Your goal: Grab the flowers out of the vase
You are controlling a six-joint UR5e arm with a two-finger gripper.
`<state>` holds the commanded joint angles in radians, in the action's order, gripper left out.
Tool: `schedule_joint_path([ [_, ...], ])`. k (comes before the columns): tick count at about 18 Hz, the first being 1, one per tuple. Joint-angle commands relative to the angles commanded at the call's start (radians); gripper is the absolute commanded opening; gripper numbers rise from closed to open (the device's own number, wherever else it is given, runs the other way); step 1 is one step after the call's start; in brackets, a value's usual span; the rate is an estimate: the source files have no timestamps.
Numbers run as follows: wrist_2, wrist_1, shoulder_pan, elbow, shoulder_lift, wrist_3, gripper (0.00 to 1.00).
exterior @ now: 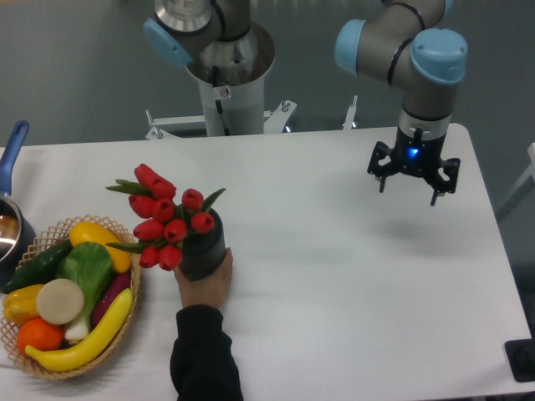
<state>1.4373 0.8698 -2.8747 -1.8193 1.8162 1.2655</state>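
The flowers (163, 215), a bunch of red closed tulip buds with green leaves, stand in the dark ribbed vase (203, 249) at the left-centre of the white table. A person's hand (205, 282) in a black sleeve holds the vase from the front. My gripper (413, 182) hangs over the right part of the table, far to the right of the flowers and well above the surface. Its fingers are spread open and hold nothing.
A wicker basket (117, 324) of yellow, green and orange vegetables sits at the front left, just beside the vase. A blue-handled pot (12, 219) stands at the left edge. The robot's base column (227, 83) rises behind the table's far edge.
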Motion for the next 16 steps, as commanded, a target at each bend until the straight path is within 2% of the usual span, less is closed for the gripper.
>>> schedule_joint_path([
  [7, -0.005, -0.008, 0.011, -0.011, -0.005, 0.002, 1.00],
  [11, -0.026, -0.011, 0.009, -0.047, -0.041, 0.000, 1.00],
  [16, -0.118, -0.032, 0.009, -0.100, -0.089, -0.009, 1.00],
])
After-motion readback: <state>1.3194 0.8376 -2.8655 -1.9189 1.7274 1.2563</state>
